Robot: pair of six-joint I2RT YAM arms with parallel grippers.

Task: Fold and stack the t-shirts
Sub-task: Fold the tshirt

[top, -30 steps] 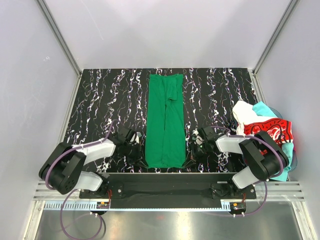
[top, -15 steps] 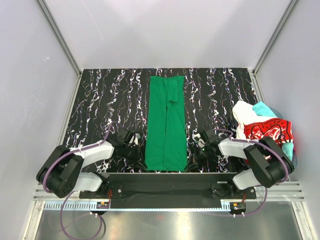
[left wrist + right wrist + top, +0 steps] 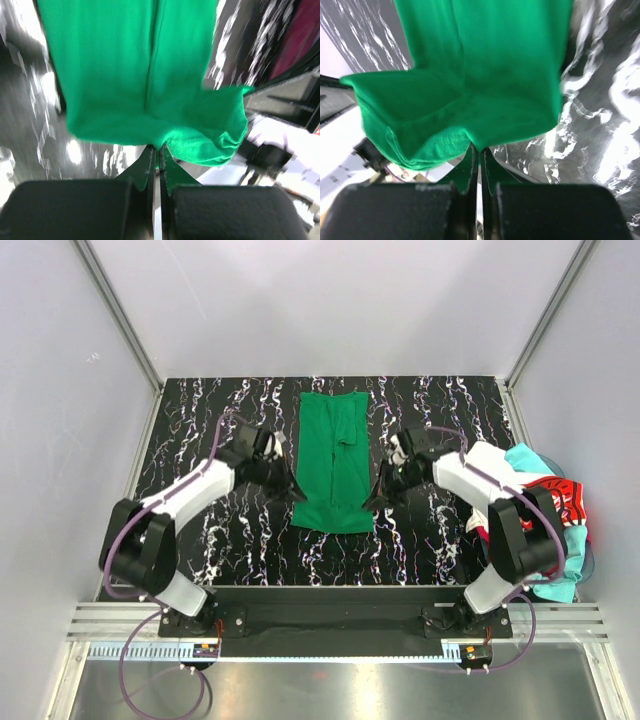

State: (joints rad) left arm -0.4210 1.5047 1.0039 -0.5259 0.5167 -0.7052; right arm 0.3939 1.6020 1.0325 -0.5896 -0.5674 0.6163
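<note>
A bright green t-shirt (image 3: 335, 455), folded into a long strip, lies down the middle of the black marbled table (image 3: 200, 420). Its near end is raised off the table. My left gripper (image 3: 297, 492) is shut on the near left corner of the hem (image 3: 159, 149), with green cloth (image 3: 130, 75) hanging ahead of the fingers. Across from it, my right gripper (image 3: 376, 502) is shut on the near right corner (image 3: 480, 146), and the cloth (image 3: 490, 75) sags between the two grips. A heap at the right edge holds a white t-shirt (image 3: 490, 465), a red one (image 3: 555, 502) and a turquoise one (image 3: 525, 455).
Grey walls with metal posts close in the table on the left, back and right. The arms' bases sit on a black bar (image 3: 330, 600) at the near edge. The shirt heap hangs partly over the table's right edge, close to the right arm's elbow (image 3: 525, 540).
Both grippers, shut on the hem corners, have risen and moved away from the bases toward the far end. The green shirt's near edge has come up and travelled with them.
</note>
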